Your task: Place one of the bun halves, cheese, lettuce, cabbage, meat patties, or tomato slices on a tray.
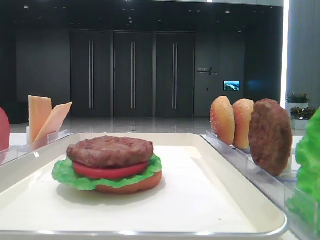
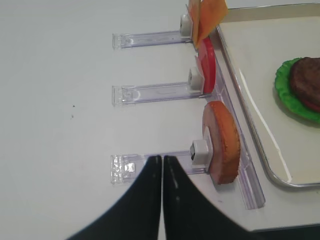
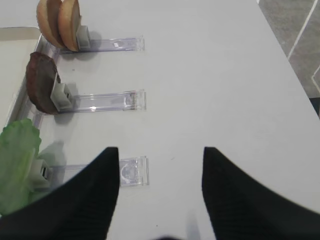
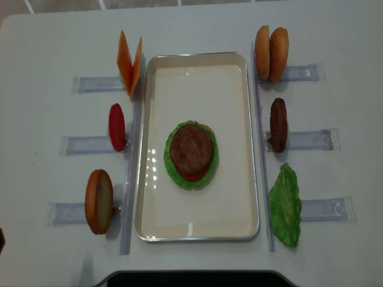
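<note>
Burger stack [image 4: 191,155] on the tray [image 4: 197,62] shows base bun, lettuce, tomato and patty, so a sesame bun half [image 3: 68,17] standing on edge in the far right rack is judged the likely next piece. It lies ahead and to the left of the right gripper [image 3: 159,165], whose jaws stand open and empty over the table [image 3: 225,75]. Left gripper [image 2: 162,165] is closed, empty, beside the rack holding a flat bun base [image 2: 222,142], leaving the right arm nearer.
</note>
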Controlling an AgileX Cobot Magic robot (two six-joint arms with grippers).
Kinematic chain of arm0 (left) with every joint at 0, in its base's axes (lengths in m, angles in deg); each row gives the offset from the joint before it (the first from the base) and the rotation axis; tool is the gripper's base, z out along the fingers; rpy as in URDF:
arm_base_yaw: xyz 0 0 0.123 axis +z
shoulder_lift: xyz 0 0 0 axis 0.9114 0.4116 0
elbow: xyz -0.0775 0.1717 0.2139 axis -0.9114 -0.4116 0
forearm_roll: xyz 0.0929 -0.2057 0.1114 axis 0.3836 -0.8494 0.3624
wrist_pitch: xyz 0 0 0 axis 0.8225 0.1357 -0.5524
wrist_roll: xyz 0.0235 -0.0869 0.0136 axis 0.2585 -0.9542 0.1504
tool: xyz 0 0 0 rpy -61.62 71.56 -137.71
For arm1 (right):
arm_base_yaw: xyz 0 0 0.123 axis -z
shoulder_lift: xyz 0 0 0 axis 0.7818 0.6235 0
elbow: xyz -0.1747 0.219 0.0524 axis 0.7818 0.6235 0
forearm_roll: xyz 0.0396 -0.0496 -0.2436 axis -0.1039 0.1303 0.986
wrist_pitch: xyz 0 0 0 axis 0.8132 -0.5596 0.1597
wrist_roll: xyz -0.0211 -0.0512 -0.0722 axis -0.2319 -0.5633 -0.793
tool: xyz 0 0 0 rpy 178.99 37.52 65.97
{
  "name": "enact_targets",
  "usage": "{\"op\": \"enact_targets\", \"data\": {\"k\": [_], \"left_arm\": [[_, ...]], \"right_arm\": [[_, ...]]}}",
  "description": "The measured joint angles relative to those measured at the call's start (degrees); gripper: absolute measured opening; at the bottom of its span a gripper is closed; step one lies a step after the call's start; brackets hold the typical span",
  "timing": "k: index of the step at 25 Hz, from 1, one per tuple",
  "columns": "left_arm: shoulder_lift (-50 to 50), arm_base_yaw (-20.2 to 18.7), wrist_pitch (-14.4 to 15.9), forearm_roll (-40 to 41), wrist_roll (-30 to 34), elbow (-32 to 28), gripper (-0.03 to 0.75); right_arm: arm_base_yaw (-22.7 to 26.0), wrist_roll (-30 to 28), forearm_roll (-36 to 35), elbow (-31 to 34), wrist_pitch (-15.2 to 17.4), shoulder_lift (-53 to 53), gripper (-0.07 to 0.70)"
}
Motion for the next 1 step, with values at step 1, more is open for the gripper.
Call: {"op": "enact_targets", "data": {"k": [1], "left_arm": [[0.0,0.0,0.0,0.0,0.0,0.0,-0.001]], "right_arm": [[0.0,0.0,0.0,0.0,0.0,0.0,0.359]]}}
